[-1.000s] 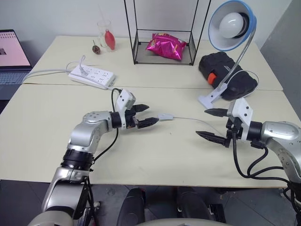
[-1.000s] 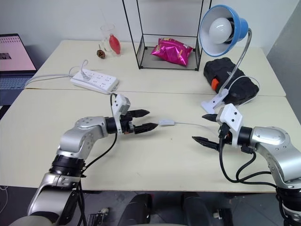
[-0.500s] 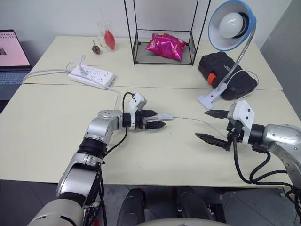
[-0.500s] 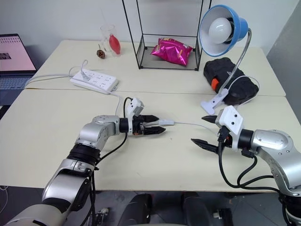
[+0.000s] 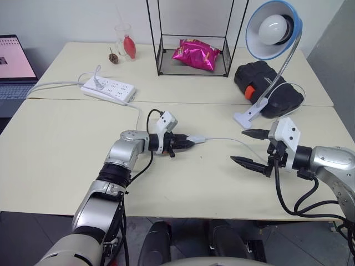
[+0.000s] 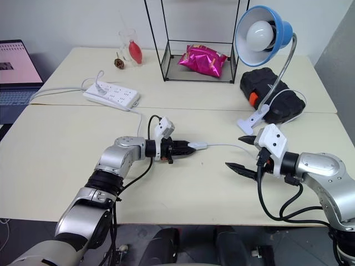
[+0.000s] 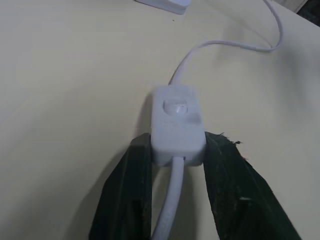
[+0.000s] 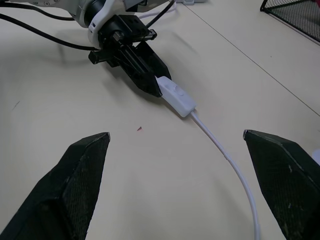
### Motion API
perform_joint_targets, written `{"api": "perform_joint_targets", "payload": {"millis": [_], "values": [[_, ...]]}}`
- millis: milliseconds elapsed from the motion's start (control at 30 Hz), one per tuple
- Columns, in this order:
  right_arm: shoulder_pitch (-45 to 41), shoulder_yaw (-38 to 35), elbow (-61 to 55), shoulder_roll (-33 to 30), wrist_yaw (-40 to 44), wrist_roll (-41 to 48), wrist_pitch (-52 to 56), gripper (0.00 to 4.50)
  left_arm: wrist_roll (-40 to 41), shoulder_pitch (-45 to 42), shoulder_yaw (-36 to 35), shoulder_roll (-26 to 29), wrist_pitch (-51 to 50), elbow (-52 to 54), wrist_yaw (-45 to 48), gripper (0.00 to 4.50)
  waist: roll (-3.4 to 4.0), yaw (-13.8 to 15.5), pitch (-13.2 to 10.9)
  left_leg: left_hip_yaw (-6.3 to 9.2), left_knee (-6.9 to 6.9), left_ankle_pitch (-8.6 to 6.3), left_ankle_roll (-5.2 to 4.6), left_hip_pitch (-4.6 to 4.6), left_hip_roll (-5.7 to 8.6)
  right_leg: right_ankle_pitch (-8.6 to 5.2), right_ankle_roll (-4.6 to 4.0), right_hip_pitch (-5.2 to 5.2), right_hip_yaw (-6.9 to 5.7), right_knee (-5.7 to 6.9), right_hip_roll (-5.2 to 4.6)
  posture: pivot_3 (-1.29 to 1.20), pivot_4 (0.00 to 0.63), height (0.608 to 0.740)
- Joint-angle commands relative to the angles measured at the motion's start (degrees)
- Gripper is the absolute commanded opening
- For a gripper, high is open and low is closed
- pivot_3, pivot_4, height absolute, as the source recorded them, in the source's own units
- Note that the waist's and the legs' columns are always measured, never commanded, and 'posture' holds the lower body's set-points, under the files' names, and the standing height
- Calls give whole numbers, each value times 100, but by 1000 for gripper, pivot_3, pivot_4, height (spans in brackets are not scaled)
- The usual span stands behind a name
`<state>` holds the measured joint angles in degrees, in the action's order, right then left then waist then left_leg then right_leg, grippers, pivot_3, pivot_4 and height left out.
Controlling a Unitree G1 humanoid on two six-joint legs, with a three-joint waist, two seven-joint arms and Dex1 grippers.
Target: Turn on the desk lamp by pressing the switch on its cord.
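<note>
Left hand [image 5: 187, 143] pinches the near end of the white switch [image 7: 177, 123], which lies flat mid-bench [image 5: 55, 144]. The thin white cord [image 5: 233, 141] runs from it toward the desk lamp [image 5: 274, 29], clamped at the far right, bulb unlit. Right hand [image 5: 249, 148], fingers spread wide, hovers near the cord

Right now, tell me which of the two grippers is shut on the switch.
The left gripper: its black fingers pinch the switch by its sides, on the table. The right gripper hangs open beside the cord, holding nothing.
</note>
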<state>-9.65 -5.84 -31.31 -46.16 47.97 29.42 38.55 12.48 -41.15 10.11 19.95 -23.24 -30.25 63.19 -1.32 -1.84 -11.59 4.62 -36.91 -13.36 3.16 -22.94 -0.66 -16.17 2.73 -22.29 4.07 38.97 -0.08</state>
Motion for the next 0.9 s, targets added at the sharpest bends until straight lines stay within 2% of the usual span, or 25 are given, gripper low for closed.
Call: {"api": "perform_joint_targets", "payload": {"millis": [33, 167, 333, 467, 533, 667, 900], "values": [[-94, -383, -328, 286, -382, 771, 590, 4500, -63, 101, -22, 68, 296, 277, 16, 1086, 0, -1, 0, 1, 1, 0, 0, 0, -1, 2, -3, 0, 0, 0, 0, 0, 150, 740], [16, -708, -645, 900, -1264, 2020, 1621, 4500, -15, 247, -165, 126, 490, 691, -133, 1086, 0, 1, 0, 3, 2, 0, 0, -1, -3, 9, -15, 0, 0, 1, 1, 0, 150, 740], [614, -745, -893, 1798, -2772, 3037, 2412, 4500, 51, 449, -281, 70, 606, 1450, -481, 1086, -2, 15, 2, 9, 3, 0, 0, -4, -4, 13, -23, 0, -3, 0, -1, 0, 150, 740], [648, -702, -713, 2681, -3902, 3517, 2408, 4500, 196, 535, -382, -43, 442, 1965, -742, 1086, -3, 8, 3, 2, 0, 0, 0, -4, -1, 4, -5, -1, 4, 1, -3, 0, 150, 740], [385, -656, -426, 3311, -4723, 3918, 2315, 4500, 260, 556, -400, -93, 345, 2236, -862, 1086, -4, -7, 3, 2, -2, 0, 0, -1, -3, 3, 5, 1, 3, 1, -1, 0, 150, 740], [-100, -538, 47, 4147, -5780, 4522, 2101, 4500, 310, 588, -370, -141, 189, 2555, -1006, 1086, -1, -32, 4, 3, 0, 1, -2, 4, -9, 8, 3, -1, 5, 4, 7, 0, 150, 740], [-600, -600, 722, 4823, -6791, 4951, 1458, 4500, 351, 662, -305, -145, 80, 2717, -1109, 1086, 0, -50, 4, 2, 6, 1, -2, -3, -9, 11, -6, -4, 5, -1, 11, 0, 150, 740]]}}
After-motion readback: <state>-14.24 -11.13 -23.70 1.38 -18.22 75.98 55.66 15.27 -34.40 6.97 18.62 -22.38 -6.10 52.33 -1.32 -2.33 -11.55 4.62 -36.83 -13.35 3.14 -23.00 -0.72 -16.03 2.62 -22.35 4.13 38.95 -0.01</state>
